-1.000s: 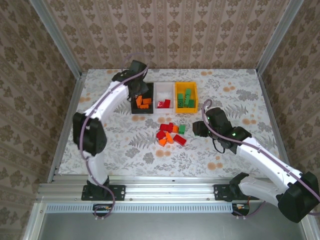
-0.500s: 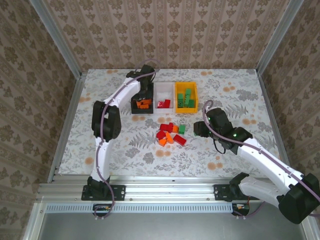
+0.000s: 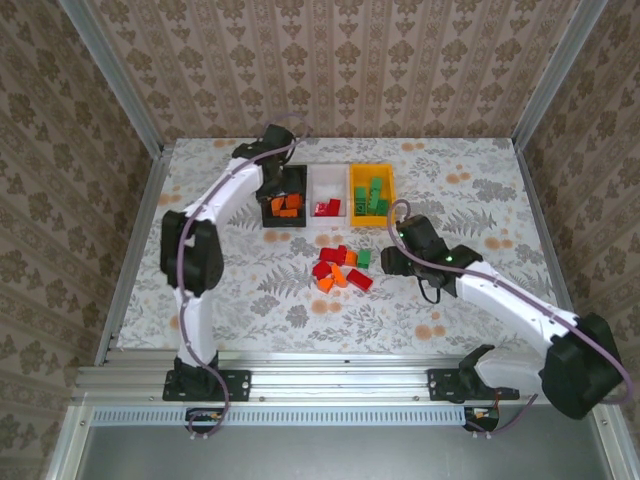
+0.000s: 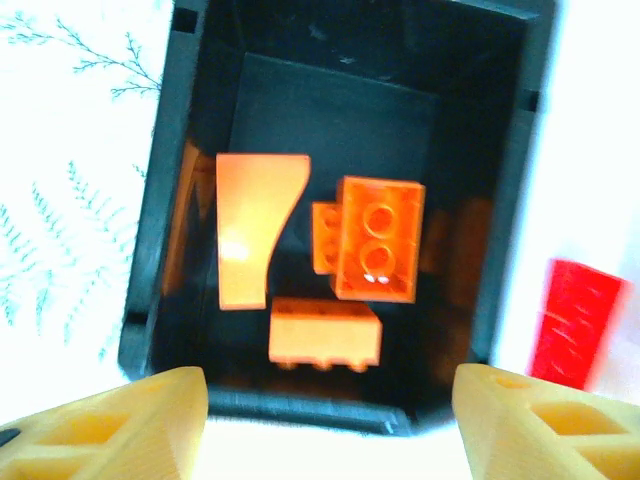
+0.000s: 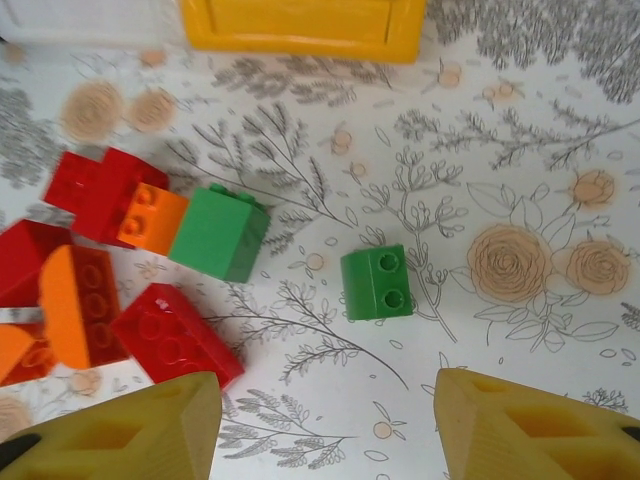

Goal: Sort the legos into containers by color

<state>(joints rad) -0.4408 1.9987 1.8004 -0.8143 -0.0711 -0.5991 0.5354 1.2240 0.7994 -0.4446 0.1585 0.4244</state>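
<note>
Hovering above orange bricks (image 4: 378, 240) in the black bin (image 4: 168, 210), the left gripper (image 4: 330, 402) is spread and empty; the right gripper (image 5: 330, 405), also spread, hangs over a green brick (image 5: 377, 282) on the table (image 5: 520, 140).

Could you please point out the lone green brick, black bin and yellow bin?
lone green brick (image 5: 377, 282): right wrist view, studded top face.
black bin (image 4: 500, 150): left wrist view, right wall.
yellow bin (image 3: 372, 222): top external view, near wall.

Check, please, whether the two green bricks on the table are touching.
Apart. The right wrist view shows bare tablecloth between the small green brick and the larger green brick.
</note>
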